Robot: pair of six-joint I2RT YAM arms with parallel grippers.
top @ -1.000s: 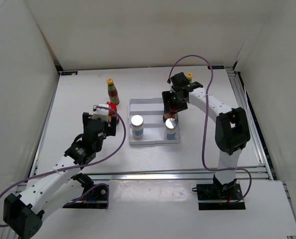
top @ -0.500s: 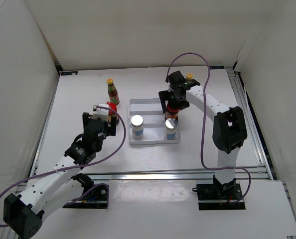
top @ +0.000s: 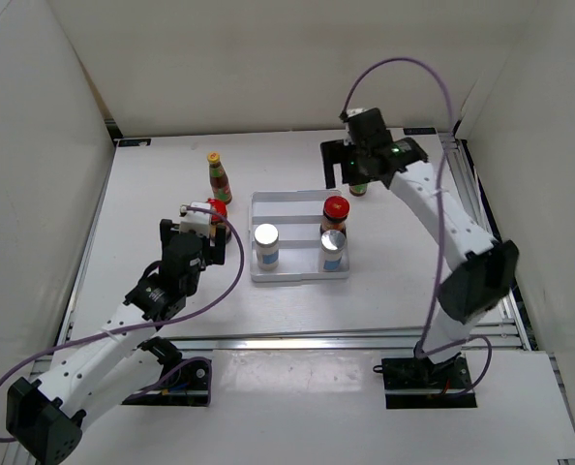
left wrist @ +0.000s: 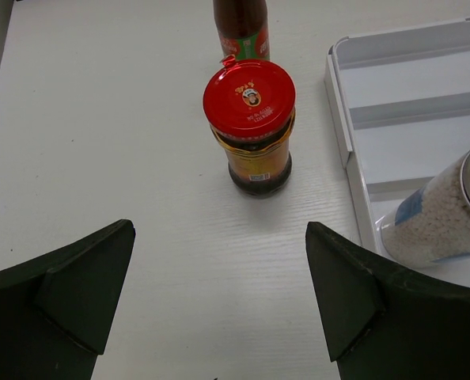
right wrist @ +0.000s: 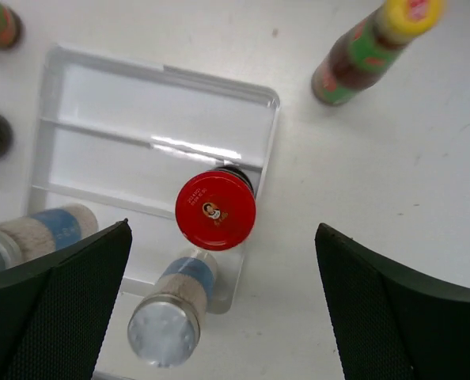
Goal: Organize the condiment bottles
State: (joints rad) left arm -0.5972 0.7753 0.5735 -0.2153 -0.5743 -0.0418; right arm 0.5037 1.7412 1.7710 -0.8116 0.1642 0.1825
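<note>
Right hand (top: 344, 167) hangs wide open, empty, near the counter's far edge, one red-lidded jar (right wrist: 216, 210) grouped in the tray (top: 287, 197) with both shakers (top: 266, 242); left hand (left wrist: 219, 233), equally agape and empty, faces the second jar (left wrist: 251, 119) mid-counter, seemingly next for the tray.

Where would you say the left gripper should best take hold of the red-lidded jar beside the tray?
I'd grip the red-lidded jar around its round body just below the lid, coming from the near side: it stands upright, centred before the open left gripper, with room either side.
</note>
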